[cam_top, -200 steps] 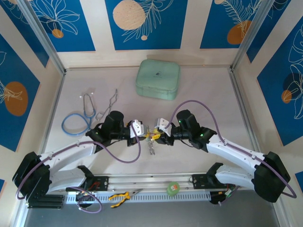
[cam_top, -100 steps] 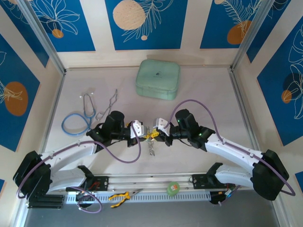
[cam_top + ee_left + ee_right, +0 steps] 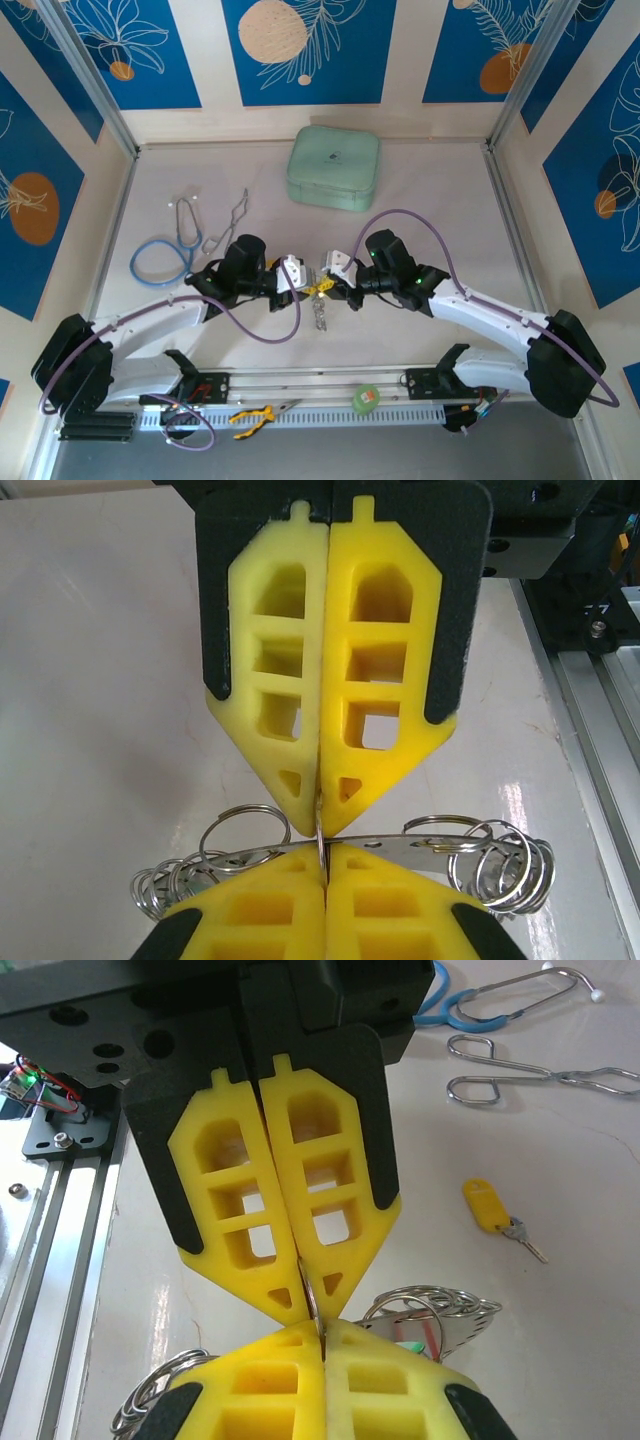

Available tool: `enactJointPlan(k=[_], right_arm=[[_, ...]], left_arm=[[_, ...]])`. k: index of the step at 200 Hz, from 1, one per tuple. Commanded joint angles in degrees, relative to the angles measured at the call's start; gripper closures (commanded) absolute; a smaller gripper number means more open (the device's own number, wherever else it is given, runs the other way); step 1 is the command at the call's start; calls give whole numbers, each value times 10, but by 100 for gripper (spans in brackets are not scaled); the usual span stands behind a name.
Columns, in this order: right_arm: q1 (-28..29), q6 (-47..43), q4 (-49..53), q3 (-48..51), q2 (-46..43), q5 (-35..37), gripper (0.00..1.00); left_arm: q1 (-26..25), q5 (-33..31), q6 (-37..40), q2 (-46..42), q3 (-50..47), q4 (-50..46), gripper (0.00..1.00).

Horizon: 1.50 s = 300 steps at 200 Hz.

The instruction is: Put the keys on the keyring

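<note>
The keyring (image 3: 480, 855), a silvery cluster of linked loops on a flat metal strip, hangs well above the table between both grippers (image 3: 319, 303). My left gripper (image 3: 325, 868) is shut on one thin loop of it. My right gripper (image 3: 322, 1340) is shut on that same loop, its tips meeting the left's head-on. In the top view the left gripper (image 3: 307, 285) and right gripper (image 3: 331, 286) touch at mid-table. A yellow-headed key (image 3: 485, 1205) lies loose on the table beyond the ring. Green and red key heads (image 3: 418, 1345) peek out under the loops (image 3: 435, 1305).
A mint-green case (image 3: 333, 167) sits at the back. A blue stethoscope (image 3: 160, 255) and wire tongs (image 3: 228, 222) lie to the left. Yellow-handled pliers (image 3: 254, 415) and a green tape roll (image 3: 366, 398) rest on the rail at the near edge.
Both grippers, still joined on the ring, have edged slightly away from the bases. The right arm has leaned a little leftwards.
</note>
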<state>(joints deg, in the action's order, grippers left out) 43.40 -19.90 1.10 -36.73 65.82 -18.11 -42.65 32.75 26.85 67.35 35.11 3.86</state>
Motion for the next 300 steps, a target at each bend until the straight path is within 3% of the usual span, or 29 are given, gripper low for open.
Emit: enactJointPlan(k=[1,47,79,99,130,156,188,227,242,263,300], right_arm=[[14,-6,-7,-23,6,-47,100],[13,-5,-4,-26,11,-45,100],[14,-5,4,-29,14,-43,100],[12,-2,1,-25,8,-29,100],[-28,43,-21,2,-44,-27,71],[-67,81,-26,25,-98,-33,67],[-80,128,-37,29,-110,13,66],[-78,189,-42,-31,-33,12,67],[-74,247,-29,-80,21,43,67],[-67,320,51,-179,110,112,68],[-28,296,209,-360,273,156,66]], left_arm=[[-6,10,-4,3,19,45,93],[-6,4,-5,4,17,53,88],[-6,1,-2,3,16,55,100],[-6,-3,2,-2,13,58,100],[-6,-7,-4,-21,10,41,100],[-6,-20,-15,-48,12,7,100],[-6,-57,-25,-91,19,-63,100],[-5,-158,-52,-166,32,-178,100],[-2,-202,-65,-200,36,-217,100],[1,-274,-97,-240,41,-266,100],[2,-341,-112,-282,43,-327,100]])
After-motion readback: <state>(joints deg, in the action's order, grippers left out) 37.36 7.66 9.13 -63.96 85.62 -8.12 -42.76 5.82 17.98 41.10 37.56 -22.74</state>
